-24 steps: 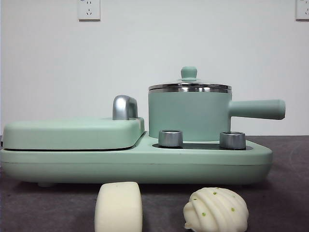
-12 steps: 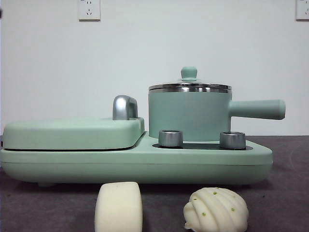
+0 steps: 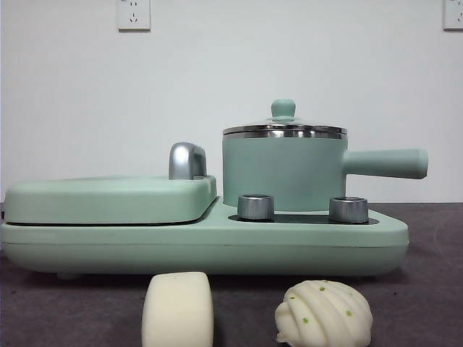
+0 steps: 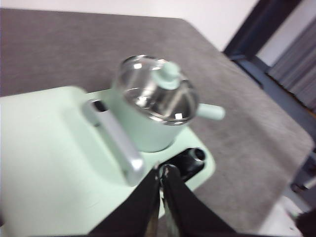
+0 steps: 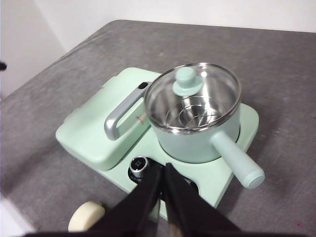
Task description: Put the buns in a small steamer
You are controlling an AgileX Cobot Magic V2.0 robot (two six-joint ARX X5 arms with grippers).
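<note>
The mint green steamer pot (image 3: 283, 170) sits on the green cooker base (image 3: 202, 246), its glass lid with a green knob (image 3: 283, 109) on top. The smooth white bun (image 3: 177, 309) and the ridged speckled bun (image 3: 323, 314) lie on the grey table at about 6 o'clock from the pot. The left gripper (image 4: 161, 174) and right gripper (image 5: 163, 172) hang above, jaws closed and empty. With the lid on, a bun could bump it and roll away.

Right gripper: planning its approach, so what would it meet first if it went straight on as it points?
Probably the black knob just beyond the shut right gripper, then the steamer; depth is unclear.
</note>
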